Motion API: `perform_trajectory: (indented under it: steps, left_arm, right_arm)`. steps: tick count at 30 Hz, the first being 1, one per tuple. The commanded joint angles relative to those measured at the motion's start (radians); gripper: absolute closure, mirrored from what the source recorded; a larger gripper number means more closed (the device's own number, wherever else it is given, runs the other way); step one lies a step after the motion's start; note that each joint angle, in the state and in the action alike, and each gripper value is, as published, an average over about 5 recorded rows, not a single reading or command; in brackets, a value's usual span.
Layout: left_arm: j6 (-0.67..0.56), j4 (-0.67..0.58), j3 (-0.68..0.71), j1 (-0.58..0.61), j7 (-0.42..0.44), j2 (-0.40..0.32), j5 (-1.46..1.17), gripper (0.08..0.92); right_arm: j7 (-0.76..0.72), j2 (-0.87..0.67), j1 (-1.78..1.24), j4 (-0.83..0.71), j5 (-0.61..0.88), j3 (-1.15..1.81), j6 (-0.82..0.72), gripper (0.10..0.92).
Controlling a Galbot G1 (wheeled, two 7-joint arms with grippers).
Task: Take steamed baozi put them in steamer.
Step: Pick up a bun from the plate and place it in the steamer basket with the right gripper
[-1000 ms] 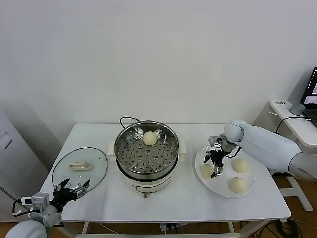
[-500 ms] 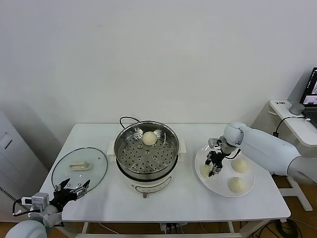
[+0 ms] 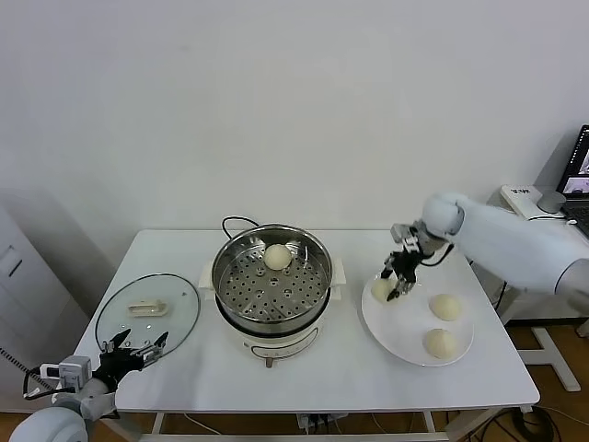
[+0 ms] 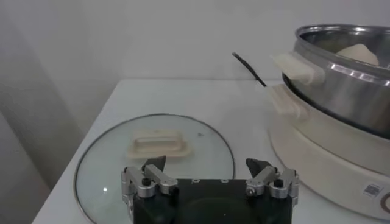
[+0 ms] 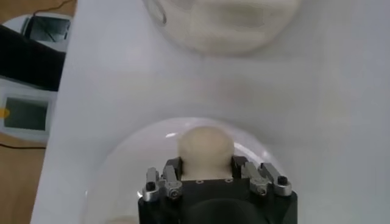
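My right gripper (image 3: 394,282) is shut on a cream-white steamed baozi (image 3: 381,289) (image 5: 205,152) and holds it lifted above the left part of the white plate (image 3: 396,336). Two more baozi (image 3: 446,307) (image 3: 441,343) lie on that plate. The steel steamer (image 3: 236,255) stands mid-table on its cream base, with one baozi (image 3: 278,256) on the perforated tray at the back. My left gripper (image 3: 135,351) (image 4: 206,165) waits open, low at the table's front left corner over the glass lid's edge.
The round glass lid (image 3: 147,311) (image 4: 103,159) with a cream handle lies flat left of the steamer. A black cord (image 3: 236,221) runs behind the pot. A side desk with a laptop (image 3: 580,175) stands at the far right.
The right gripper closed on a baozi at the plate's left and raised it, moving slightly toward the back. The left arm stayed still.
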Motion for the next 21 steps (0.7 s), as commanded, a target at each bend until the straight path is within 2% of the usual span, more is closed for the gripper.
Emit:
perform_trajectory:
  steps: [1, 12, 21]
  left_arm:
    - [0.002, -0.004, 0.003, 0.000, -0.001, -0.002, 0.004, 0.177]
    - [0.001, -0.010, 0.003, 0.001, -0.001, -0.002, 0.011, 0.177]
    - [0.000, -0.008, 0.003, 0.000, -0.001, 0.002, 0.011, 0.177]
  right_arm:
    - [-0.038, 0.018, 0.226, 0.062, 0.162, -0.086, -0.050, 0.525]
    - [0.057, 0.175, 0.267, 0.050, 0.377, -0.083, -0.140, 0.525]
    - [0.147, 0.288, 0.180, 0.042, 0.474, -0.060, -0.173, 0.528]
